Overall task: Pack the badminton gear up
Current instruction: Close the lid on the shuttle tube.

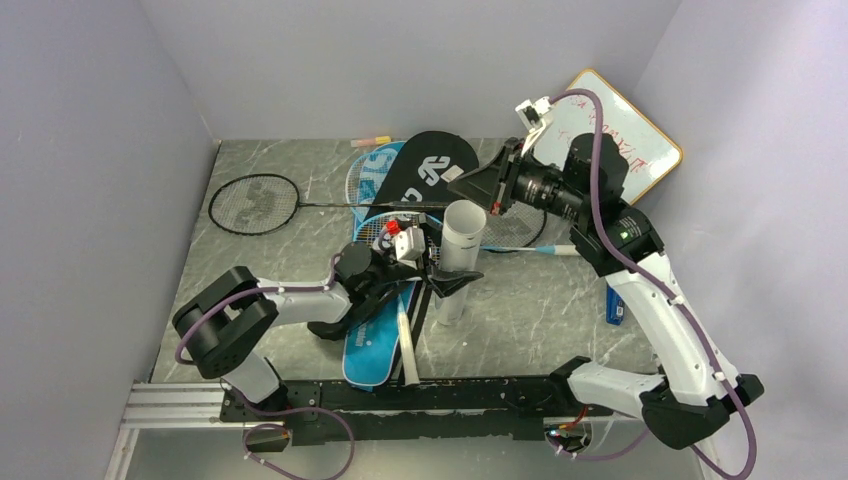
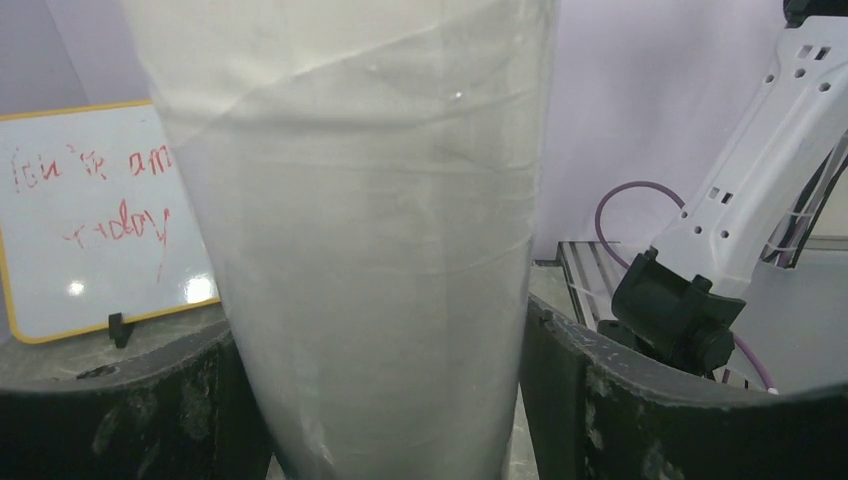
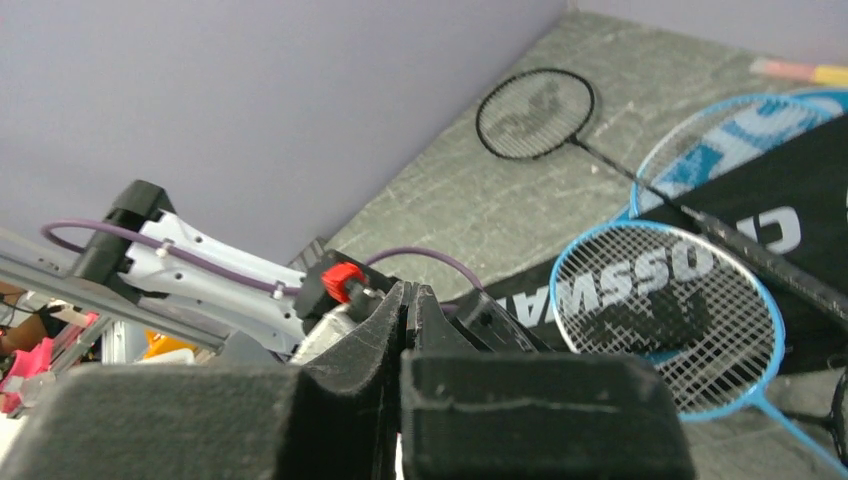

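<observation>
One upright white tube (image 1: 462,238) stood inside the left end effector (image 1: 449,283), probably steadied there, clamping impossible to tell; the right end effector (image 1: 466,184), pressed together and empty, hovered beyond it.

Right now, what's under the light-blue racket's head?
The light-blue racket's head rests on the black bag; the bag's white lettering shows through the strings. Whatever lies beneath the bag there is covered.
</observation>
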Controlling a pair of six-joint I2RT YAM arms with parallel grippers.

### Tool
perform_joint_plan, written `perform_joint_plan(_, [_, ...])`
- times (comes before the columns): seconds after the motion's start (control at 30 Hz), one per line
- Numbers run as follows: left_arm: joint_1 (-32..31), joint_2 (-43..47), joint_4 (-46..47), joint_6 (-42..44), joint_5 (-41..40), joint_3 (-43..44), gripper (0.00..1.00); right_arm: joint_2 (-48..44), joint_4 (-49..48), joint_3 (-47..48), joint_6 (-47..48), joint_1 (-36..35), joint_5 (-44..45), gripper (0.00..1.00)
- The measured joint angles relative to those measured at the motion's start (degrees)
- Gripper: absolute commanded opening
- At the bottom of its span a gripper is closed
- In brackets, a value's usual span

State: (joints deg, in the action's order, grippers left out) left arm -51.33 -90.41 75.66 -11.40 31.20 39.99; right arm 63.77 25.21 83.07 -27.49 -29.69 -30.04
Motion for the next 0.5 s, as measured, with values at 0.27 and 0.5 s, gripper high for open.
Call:
perform_joint_plan(0.27, [-0.02, 0.26, -3.87, 1.29, -0.04, 0.26, 0.78, -2.19, -5.60, -2.71, -1.68, -0.11, -4.48, 0.00])
perform_joint_plan(0.5, [-0.02, 0.26, -4.24, 1.22, -0.02, 0.48, 0.72, -2.32, -4.98, -6.56, 0.39, -0.48, -4.66, 0.00])
